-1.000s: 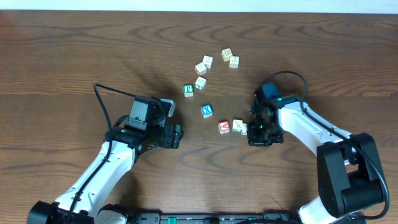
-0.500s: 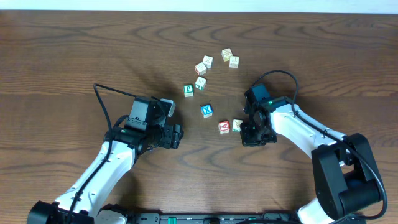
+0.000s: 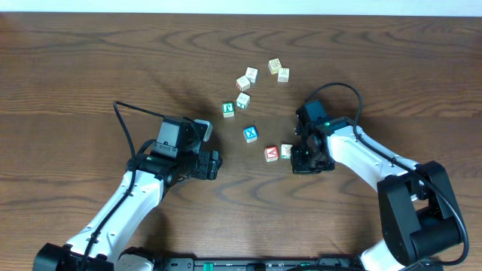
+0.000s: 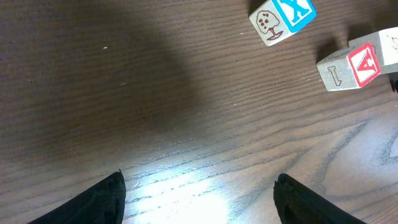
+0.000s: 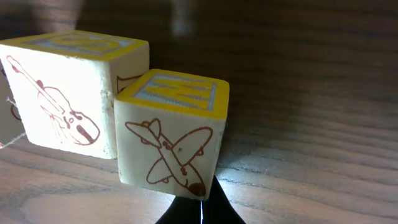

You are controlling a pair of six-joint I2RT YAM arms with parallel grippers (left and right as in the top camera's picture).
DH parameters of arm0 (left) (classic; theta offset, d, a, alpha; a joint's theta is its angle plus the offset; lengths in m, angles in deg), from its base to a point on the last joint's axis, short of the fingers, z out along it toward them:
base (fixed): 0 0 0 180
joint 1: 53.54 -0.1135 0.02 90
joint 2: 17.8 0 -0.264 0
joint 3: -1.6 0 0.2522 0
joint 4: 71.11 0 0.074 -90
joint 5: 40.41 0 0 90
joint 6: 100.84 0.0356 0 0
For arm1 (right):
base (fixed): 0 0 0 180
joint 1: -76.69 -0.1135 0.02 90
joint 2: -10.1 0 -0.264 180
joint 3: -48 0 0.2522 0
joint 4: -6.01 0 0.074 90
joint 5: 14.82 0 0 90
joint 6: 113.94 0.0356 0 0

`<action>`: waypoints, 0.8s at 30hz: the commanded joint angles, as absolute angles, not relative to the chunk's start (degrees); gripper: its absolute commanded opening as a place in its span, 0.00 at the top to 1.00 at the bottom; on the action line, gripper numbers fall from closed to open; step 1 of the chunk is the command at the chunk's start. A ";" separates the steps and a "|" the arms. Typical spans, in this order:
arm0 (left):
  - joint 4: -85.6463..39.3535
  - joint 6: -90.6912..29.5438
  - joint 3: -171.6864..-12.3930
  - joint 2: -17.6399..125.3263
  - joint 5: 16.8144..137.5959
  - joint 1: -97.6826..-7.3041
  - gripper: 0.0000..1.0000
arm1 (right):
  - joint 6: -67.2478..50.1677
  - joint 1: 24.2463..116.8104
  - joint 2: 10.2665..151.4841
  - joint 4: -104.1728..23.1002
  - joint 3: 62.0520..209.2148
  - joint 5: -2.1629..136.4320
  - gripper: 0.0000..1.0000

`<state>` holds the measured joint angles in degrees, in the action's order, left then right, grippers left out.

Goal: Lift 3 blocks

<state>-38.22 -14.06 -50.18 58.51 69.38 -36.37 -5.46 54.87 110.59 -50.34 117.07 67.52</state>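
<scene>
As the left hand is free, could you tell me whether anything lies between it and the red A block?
Nothing visible does. From the open left hand to the red A block there is only bare table; the blue X cube sits off to one side, apart from it.

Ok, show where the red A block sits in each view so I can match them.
Overhead: red A block just right of centre, slightly below the middle.
Left wrist: the block at the right edge, upper part.
Right wrist: no red face shows; cannot place it.
Landmark: blue X cube, up-left of it in overhead and left wrist.
</scene>
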 commanded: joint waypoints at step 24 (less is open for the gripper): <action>-38.11 -14.54 -51.01 58.07 69.49 -36.20 0.23 | -4.67 54.04 109.96 -48.87 117.04 67.60 0.98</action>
<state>-38.22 -14.06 -50.18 58.51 69.38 -36.40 -5.26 54.45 110.59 -49.07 117.07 67.45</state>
